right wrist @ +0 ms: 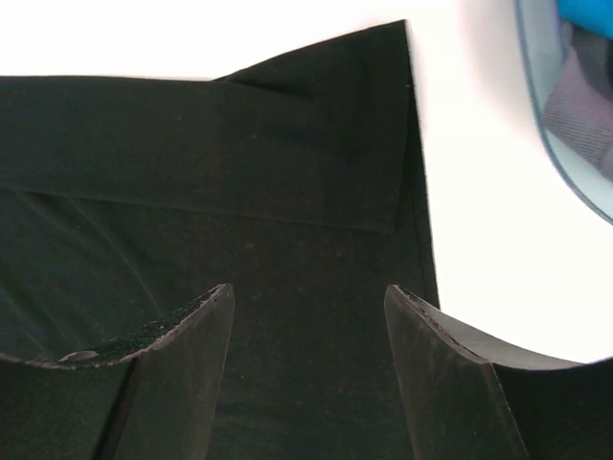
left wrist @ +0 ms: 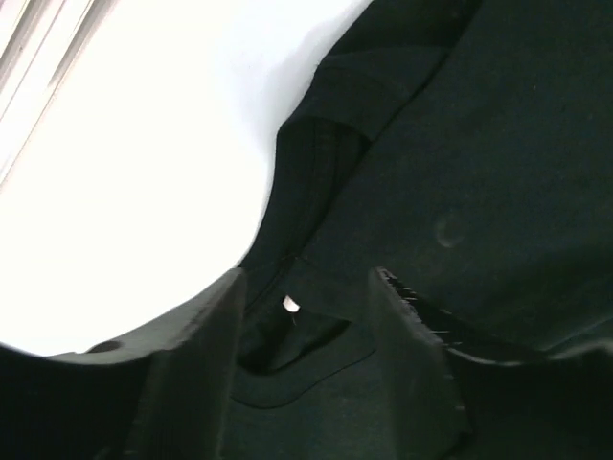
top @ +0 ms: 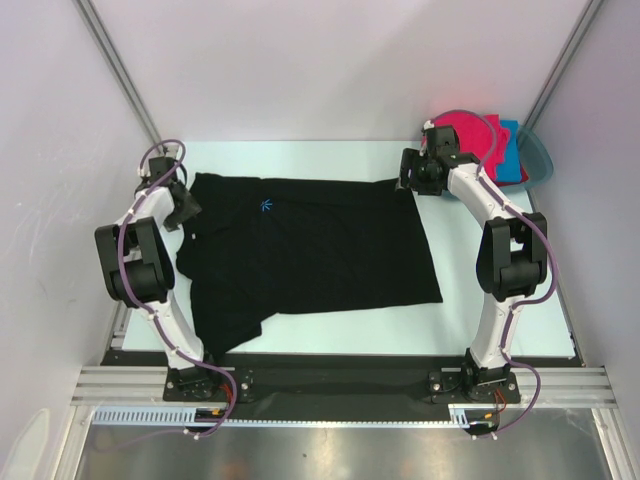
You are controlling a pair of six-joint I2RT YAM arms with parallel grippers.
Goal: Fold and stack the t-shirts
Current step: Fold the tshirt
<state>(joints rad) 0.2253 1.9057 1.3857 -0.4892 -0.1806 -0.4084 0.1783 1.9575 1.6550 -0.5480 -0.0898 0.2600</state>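
A large black t-shirt (top: 310,250) lies spread flat on the white table. My left gripper (top: 186,205) is open at the shirt's far left edge. In the left wrist view it (left wrist: 306,278) straddles the collar, where a small white label (left wrist: 290,305) shows. My right gripper (top: 411,181) is open over the shirt's far right corner. In the right wrist view it (right wrist: 308,289) hangs above the black cloth (right wrist: 239,192) near a folded hem. A magenta-pink shirt (top: 468,131) and a bright blue shirt (top: 511,158) lie in the basin. I cannot make out a red shirt.
The teal plastic basin (top: 541,158) stands at the back right corner, close behind my right arm; its rim also shows in the right wrist view (right wrist: 560,153). White walls enclose the table on three sides. Bare table (top: 300,160) runs behind the shirt.
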